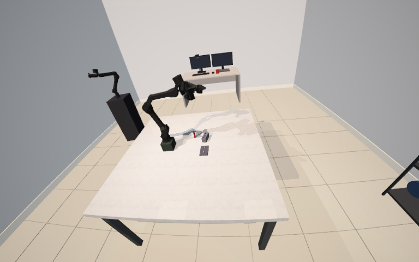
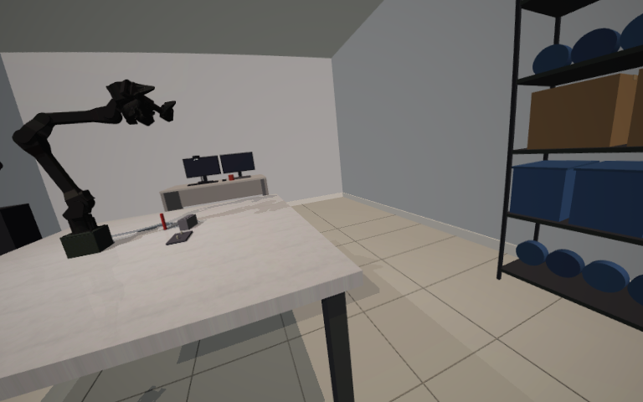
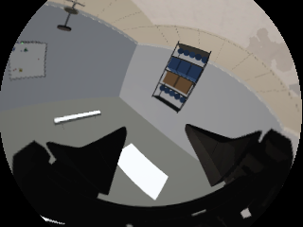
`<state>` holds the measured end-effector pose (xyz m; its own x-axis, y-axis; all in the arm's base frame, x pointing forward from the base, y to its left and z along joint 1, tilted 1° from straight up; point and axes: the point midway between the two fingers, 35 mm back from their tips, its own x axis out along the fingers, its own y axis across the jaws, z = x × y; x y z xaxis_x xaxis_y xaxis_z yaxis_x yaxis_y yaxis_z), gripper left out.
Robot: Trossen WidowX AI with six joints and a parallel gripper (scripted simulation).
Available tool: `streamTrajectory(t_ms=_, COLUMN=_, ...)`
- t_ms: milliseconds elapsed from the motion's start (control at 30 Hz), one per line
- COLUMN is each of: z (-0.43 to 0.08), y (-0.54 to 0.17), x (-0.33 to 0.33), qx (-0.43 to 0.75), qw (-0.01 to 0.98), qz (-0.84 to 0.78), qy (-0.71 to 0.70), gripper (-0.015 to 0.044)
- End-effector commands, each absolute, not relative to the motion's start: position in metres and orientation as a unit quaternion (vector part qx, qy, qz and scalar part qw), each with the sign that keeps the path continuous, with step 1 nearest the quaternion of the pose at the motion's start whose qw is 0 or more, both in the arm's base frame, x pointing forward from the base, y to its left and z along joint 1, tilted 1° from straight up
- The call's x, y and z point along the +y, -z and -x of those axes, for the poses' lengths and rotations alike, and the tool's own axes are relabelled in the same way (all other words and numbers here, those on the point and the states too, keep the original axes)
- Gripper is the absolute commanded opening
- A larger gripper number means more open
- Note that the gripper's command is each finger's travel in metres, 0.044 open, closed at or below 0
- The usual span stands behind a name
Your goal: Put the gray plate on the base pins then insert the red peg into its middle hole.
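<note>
The gray plate (image 1: 205, 138) (image 2: 188, 223) looks like a thick block with holes in its top and sits on the table behind the base. The flat dark base (image 1: 206, 153) (image 2: 174, 240) lies on the table with its two small pins pointing up. The plate is off the pins. The red peg (image 1: 194, 134) (image 2: 162, 221) stands nearly upright to the left of the plate, apart from it. My gripper (image 1: 196, 92) (image 2: 158, 115) (image 3: 156, 129) is open and empty, high above the table. The wrist view shows none of the task's objects.
The arm's dark mount (image 1: 168, 145) (image 2: 86, 242) stands on the table (image 1: 185, 185) (image 2: 189, 284) left of the objects. A desk with two monitors is beyond the far table edge. A shelf rack (image 2: 568, 230) (image 3: 182, 78) stands off to the right.
</note>
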<state>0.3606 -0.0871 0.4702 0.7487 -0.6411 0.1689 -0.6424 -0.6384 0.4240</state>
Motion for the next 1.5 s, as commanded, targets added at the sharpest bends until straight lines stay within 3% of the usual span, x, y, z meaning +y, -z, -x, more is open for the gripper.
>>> streamTrajectory(t_ms=0, z=-0.361, y=-0.47, x=-0.087, qx=-0.355, qw=0.235, qz=-0.905, qy=-0.001, gripper=0.0426)
streamTrajectory(t_ms=67, z=-0.366, y=-0.463, x=-0.086, qx=-0.345, qw=0.272, qz=-0.898, qy=0.022, gripper=0.044)
streamTrajectory(t_ms=200, z=-0.395, y=-0.421, x=-0.077, qx=-0.264, qw=0.474, qz=-0.828, qy=0.142, gripper=0.044)
streamTrajectory(t_ms=433, z=-0.431, y=-0.335, x=-0.055, qx=-0.031, qw=0.761, qz=-0.589, qy=0.271, gripper=0.044)
streamTrajectory(t_ms=667, z=-0.441, y=-0.268, x=-0.036, qx=0.179, qw=0.882, qz=-0.344, qy=0.268, gripper=0.044)
streamTrajectory(t_ms=1033, z=-0.425, y=-0.172, x=-0.008, qx=0.456, qw=0.884, qz=0.038, qy=0.095, gripper=0.044)
streamTrajectory(t_ms=1267, z=-0.398, y=-0.119, x=0.009, qx=0.564, qw=0.781, qz=0.245, qy=-0.107, gripper=0.044)
streamTrajectory(t_ms=1467, z=-0.368, y=-0.086, x=0.033, qx=0.587, qw=0.659, qz=0.363, qy=-0.298, gripper=0.044)
